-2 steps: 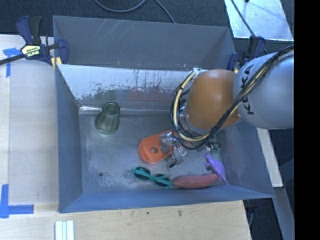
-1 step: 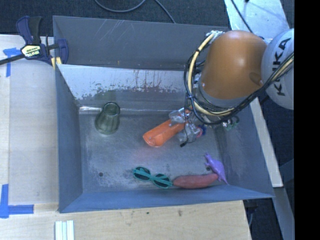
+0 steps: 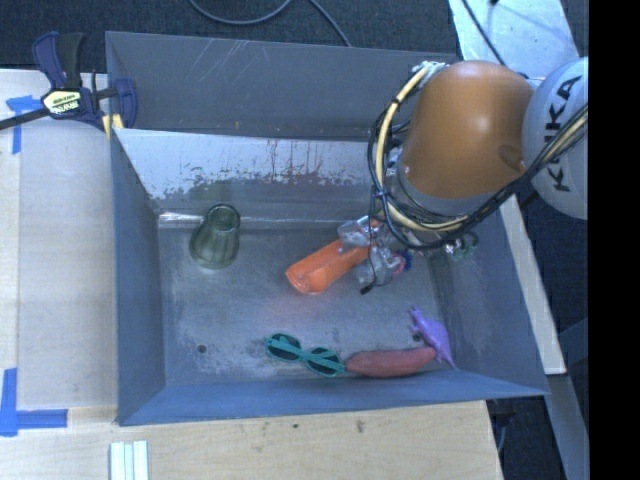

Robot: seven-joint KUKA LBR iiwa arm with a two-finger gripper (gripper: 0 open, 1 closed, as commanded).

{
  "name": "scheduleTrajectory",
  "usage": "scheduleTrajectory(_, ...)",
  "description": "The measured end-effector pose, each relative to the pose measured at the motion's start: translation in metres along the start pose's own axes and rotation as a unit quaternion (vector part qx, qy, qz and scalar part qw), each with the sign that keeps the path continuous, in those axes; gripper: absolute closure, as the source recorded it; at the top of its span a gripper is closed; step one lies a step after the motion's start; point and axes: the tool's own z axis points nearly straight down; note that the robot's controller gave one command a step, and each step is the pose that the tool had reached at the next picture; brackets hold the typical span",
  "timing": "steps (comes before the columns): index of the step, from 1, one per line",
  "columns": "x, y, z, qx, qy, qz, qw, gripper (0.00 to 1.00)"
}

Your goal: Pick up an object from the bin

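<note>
At the near wall of the bin [image 3: 140, 298], 3 things are seen in a row: teal glasses [image 3: 303, 354], a red sausage [image 3: 392, 362] just beside them, and a purple toy [image 3: 432, 334] at the sausage's right end. They lie where the floor meets the sloped wall, likely because loose things slide down there. Tucked in so tight, they would be hard to get at.

In the middle of the floor an orange carrot [image 3: 322, 266] is laid on its side, thick end to the left and thin end to the right. The claw [image 3: 372, 256] is set right at the thin end, touching it or just beside it; which one cannot be told. Nor can it be told if the claw is apart or together, as it is partly hidden by cables and the round orange cover [image 3: 468, 128] above. The carrot is judged to be the 1 thing to be picked, since it lies apart from the rest with room all round it.

Farther back and to the left, a green cup [image 3: 216, 236] is tipped near the far wall, well apart from the claw.
</note>
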Motion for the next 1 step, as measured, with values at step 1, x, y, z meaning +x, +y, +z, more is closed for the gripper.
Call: scheduleTrajectory(1,-0.0005,-0.003,-0.034,-0.002,0.0033,-0.004,1.0,1.0)
